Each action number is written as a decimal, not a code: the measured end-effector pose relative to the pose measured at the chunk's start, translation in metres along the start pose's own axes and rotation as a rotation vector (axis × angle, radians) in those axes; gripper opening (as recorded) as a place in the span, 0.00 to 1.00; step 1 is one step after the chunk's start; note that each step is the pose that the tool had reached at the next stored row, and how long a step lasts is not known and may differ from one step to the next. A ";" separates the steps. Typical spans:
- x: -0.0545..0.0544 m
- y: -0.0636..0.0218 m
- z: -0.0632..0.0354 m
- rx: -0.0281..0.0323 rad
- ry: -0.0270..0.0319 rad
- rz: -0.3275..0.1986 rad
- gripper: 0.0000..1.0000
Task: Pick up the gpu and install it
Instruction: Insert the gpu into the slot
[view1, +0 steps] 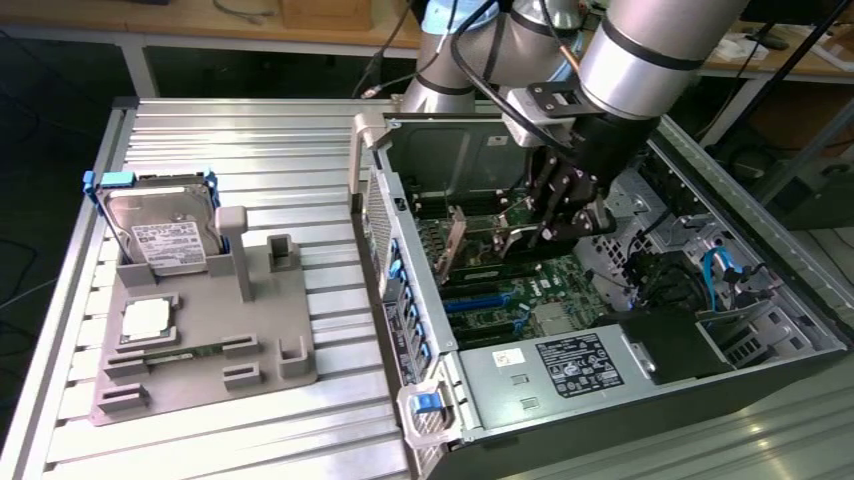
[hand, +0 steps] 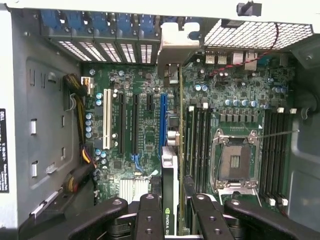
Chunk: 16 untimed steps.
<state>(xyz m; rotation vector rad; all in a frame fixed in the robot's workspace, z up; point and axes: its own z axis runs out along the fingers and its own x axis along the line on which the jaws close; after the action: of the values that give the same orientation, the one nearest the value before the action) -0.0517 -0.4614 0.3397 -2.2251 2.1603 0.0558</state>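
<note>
Ribbed table (view1: 240, 130) carrying open case (view1: 441, 150). Gripper (hand: 170, 220) clamping gpu (hand: 170, 192) edge-on, hanging over motherboard (hand: 140, 100). Its long axis running parallel to blue slot (hand: 162, 125), lying just beside slot line; judged not yet seated.

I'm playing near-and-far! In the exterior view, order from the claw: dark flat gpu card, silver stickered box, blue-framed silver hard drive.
1. Dark flat gpu card: in the gripper.
2. Silver stickered box: at the case's end nearest the camera.
3. Blue-framed silver hard drive: outside, on the exterior view's left.
</note>
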 end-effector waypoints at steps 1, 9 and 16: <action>0.000 0.0008 0.0012 0.0000 0.0000 0.000 0.27; 0.001 0.0075 0.0122 -0.0002 0.0000 -0.002 0.27; 0.002 0.0109 0.0230 -0.0003 -0.0004 -0.004 0.27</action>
<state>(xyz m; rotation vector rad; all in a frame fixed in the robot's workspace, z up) -0.0625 -0.4627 0.3165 -2.2298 2.1553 0.0564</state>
